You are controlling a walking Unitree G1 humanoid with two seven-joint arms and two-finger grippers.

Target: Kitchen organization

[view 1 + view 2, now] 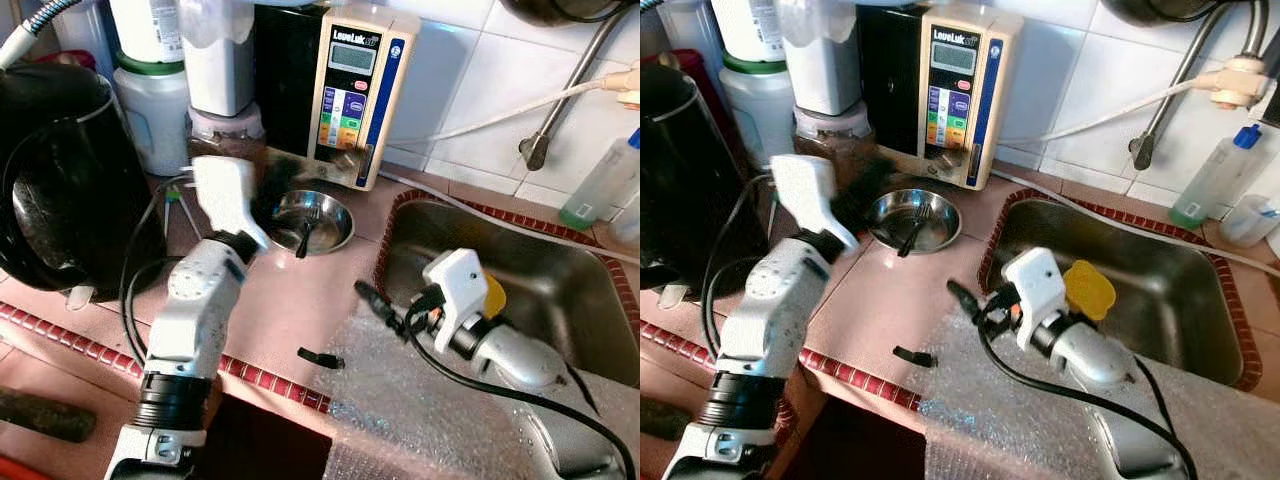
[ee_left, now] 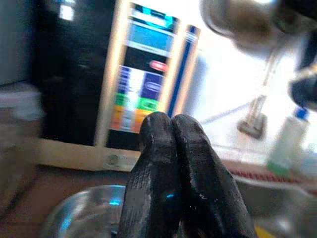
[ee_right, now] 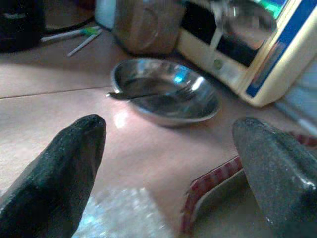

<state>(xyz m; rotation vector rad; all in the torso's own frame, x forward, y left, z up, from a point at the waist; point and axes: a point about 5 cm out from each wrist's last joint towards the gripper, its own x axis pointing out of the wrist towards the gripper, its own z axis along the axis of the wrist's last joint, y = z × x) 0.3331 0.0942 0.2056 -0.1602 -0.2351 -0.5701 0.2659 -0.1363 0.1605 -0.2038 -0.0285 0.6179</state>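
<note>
Reaching over the pink tiled counter (image 1: 290, 300), the left gripper (image 2: 171, 148) hangs well above a small steel bowl (image 1: 315, 220), its two black fingers (image 2: 153, 168) pressed together and holding nothing. A fork (image 3: 148, 94) lies inside the bowl, its handle resting across the rim. Just behind the bowl, against the white wall tiles, stands a cream water machine (image 1: 355, 90) with a screen and coloured buttons. To the left of it sit stacked clear storage jars and a white tub with a green lid (image 1: 150, 110), and at the far left a big black pot (image 1: 65, 180).

The right gripper (image 3: 171, 163) sits low at the near left corner of the sink (image 1: 1160, 290), pointing left toward the bowl, with its fingers (image 3: 64, 163) spread wide apart and empty. Bubble wrap (image 1: 420, 400) is spread under it on the near counter edge. A small black piece (image 1: 320, 357) lies on the counter just left of the wrap. A yellow lid (image 1: 1090, 290) lies in the sink just behind the right wrist. A clear bottle with a blue cap (image 1: 1210, 180) stands on the far right behind the sink.
</note>
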